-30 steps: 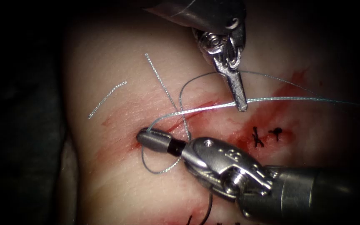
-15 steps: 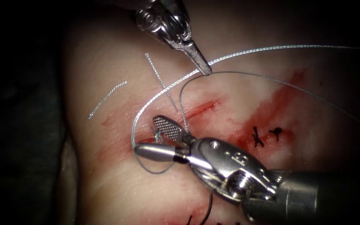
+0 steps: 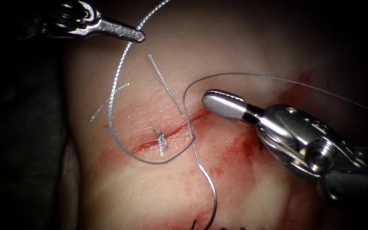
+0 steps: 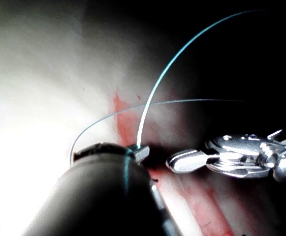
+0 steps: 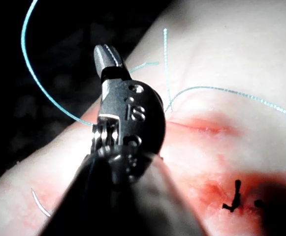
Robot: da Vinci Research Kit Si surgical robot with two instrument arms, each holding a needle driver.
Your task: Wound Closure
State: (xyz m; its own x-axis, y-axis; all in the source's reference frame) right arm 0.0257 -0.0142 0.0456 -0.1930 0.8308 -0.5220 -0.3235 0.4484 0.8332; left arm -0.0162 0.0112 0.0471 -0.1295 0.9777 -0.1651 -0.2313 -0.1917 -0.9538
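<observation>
Now the left arm's slim steel tool (image 3: pixel 139 37) has its fingers clenched on the pale braided thread (image 3: pixel 115 85); the right arm's tool (image 3: pixel 218 103) is clenched on nothing; the thin curved needle (image 3: pixel 211 191) lies free on the pale pork tissue (image 3: pixel 243 51), below the knotted red cut (image 3: pixel 171 132).

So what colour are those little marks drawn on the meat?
Black: the little marks on the tissue show best in the right wrist view.

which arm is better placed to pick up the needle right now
Right, most likely. The right tool has its jaws shut on nothing and sits nearer the needle, which lies free on the tissue. The left tool is far off, jaws shut on the thread.
</observation>
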